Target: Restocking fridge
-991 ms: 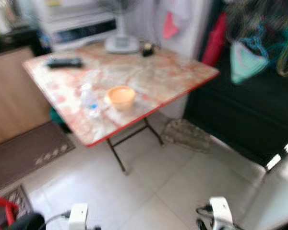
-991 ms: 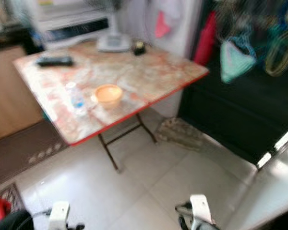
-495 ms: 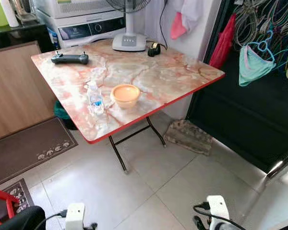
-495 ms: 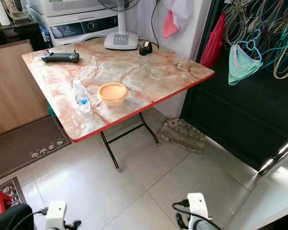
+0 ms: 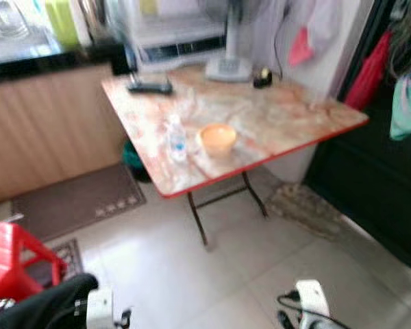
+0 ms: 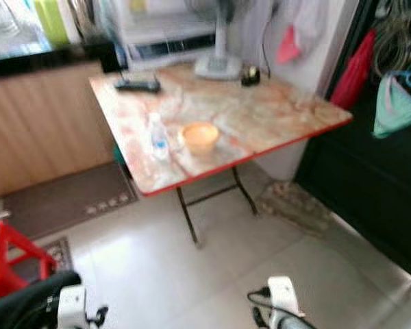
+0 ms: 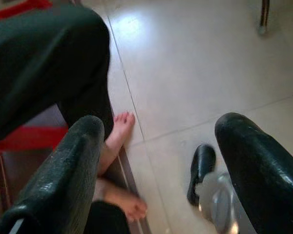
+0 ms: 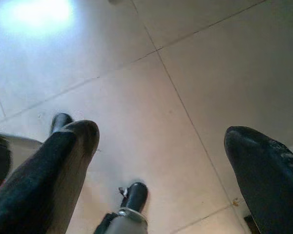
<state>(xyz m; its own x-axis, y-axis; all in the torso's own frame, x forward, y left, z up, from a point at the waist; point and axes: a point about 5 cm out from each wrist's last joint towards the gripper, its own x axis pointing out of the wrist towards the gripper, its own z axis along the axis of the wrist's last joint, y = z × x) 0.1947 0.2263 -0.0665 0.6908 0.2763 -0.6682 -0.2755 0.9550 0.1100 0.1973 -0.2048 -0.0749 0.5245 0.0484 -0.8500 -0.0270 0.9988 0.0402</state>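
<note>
Marble-patterned counter point(image 5: 281, 113) carries my water bottle point(image 5: 175, 139) and orange bowl point(image 5: 218, 138); left claw point(image 7: 161, 161) and right claw point(image 8: 161, 161) hang apart above floor tiles point(image 8: 136, 63).

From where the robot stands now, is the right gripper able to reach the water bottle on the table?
Probably not yet. The right gripper hangs open, low over the floor tiles, while the water bottle stands on the table well ahead, beside the orange bowl. Open floor lies between, so walking closer looks unobstructed.
</note>
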